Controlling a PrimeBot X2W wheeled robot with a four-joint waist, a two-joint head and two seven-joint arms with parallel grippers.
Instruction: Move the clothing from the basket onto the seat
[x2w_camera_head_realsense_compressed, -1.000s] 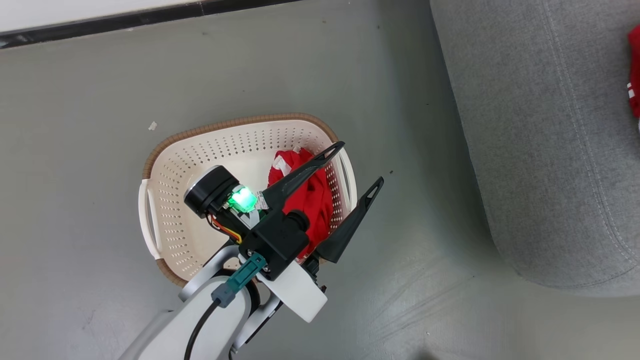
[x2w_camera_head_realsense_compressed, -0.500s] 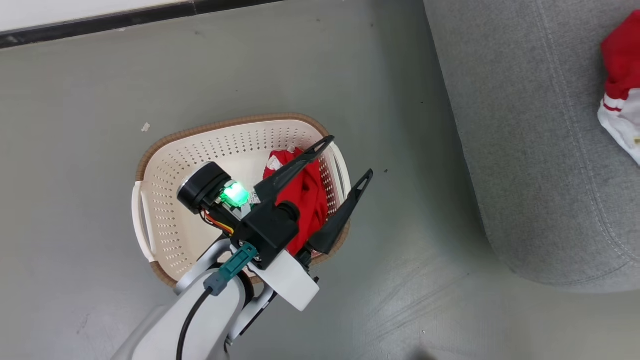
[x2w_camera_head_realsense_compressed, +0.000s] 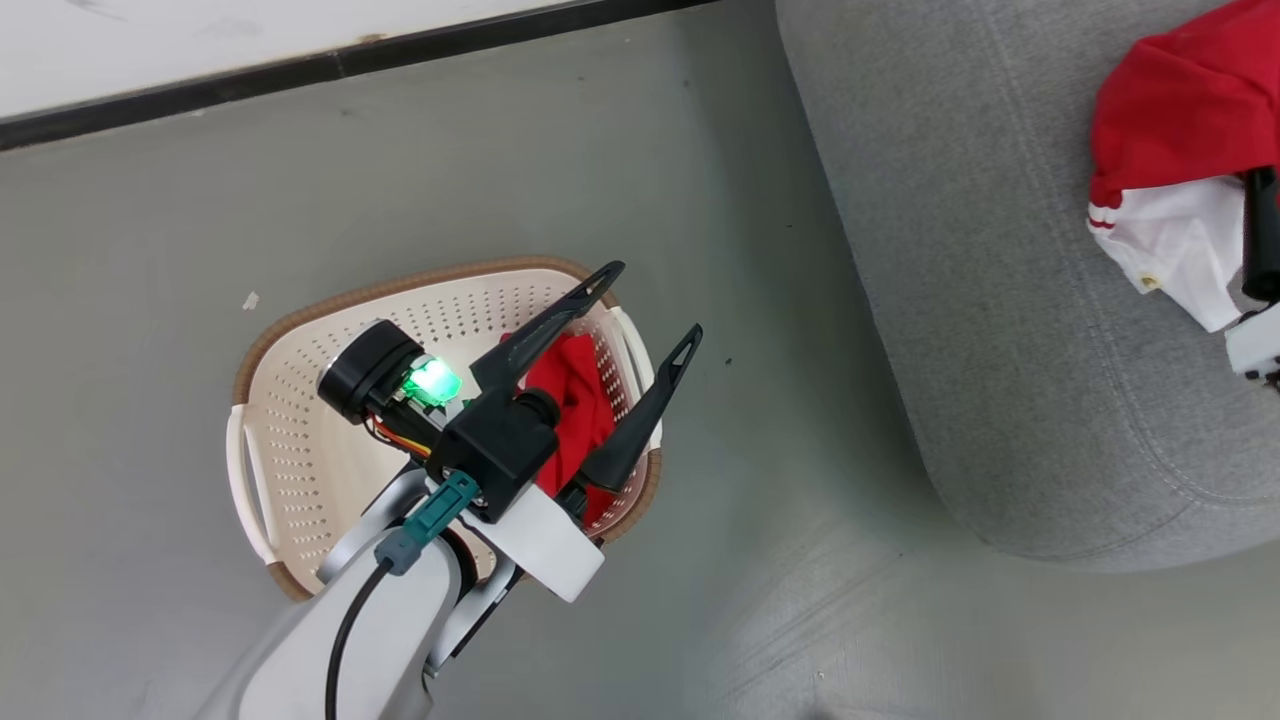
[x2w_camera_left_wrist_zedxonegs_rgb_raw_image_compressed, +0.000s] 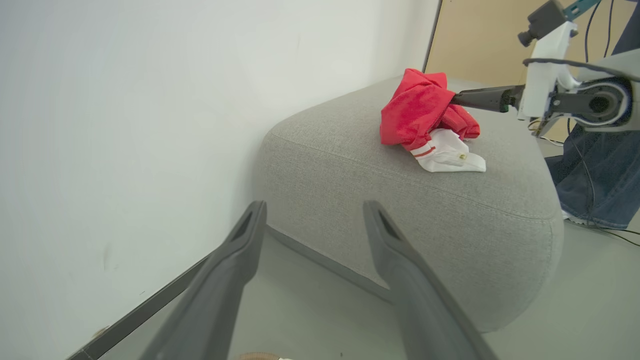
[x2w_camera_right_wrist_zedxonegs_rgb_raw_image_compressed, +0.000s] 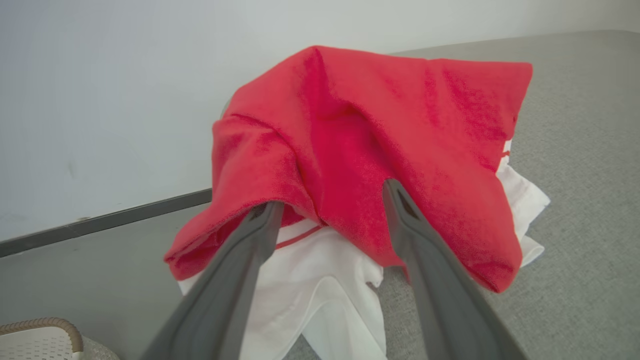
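One red garment (x2w_camera_head_realsense_compressed: 575, 400) lies in the cream basket (x2w_camera_head_realsense_compressed: 300, 400) on the floor. My left gripper (x2w_camera_head_realsense_compressed: 650, 305) hangs open above the basket's right rim, with nothing between its fingers (x2w_camera_left_wrist_zedxonegs_rgb_raw_image_compressed: 240, 260). The second red and white garment (x2w_camera_head_realsense_compressed: 1170, 150) is heaped on the grey seat (x2w_camera_head_realsense_compressed: 960, 300). My right gripper (x2w_camera_right_wrist_zedxonegs_rgb_raw_image_compressed: 330, 197) is open, its spread fingertips at the red cloth (x2w_camera_right_wrist_zedxonegs_rgb_raw_image_compressed: 380, 130). In the left wrist view the same garment (x2w_camera_left_wrist_zedxonegs_rgb_raw_image_compressed: 417, 107) rests on the seat (x2w_camera_left_wrist_zedxonegs_rgb_raw_image_compressed: 400, 200) with my right gripper (x2w_camera_left_wrist_zedxonegs_rgb_raw_image_compressed: 480, 97) touching it.
The basket stands on grey floor (x2w_camera_head_realsense_compressed: 780, 620), a short gap left of the seat. A white wall with a dark skirting strip (x2w_camera_head_realsense_compressed: 300, 70) runs behind. A person's leg in jeans (x2w_camera_left_wrist_zedxonegs_rgb_raw_image_compressed: 595, 170) and cables stand beyond the seat's far side.
The head camera has swung right, bringing the garment on the seat and my right gripper into view. My left gripper stays open over the basket.
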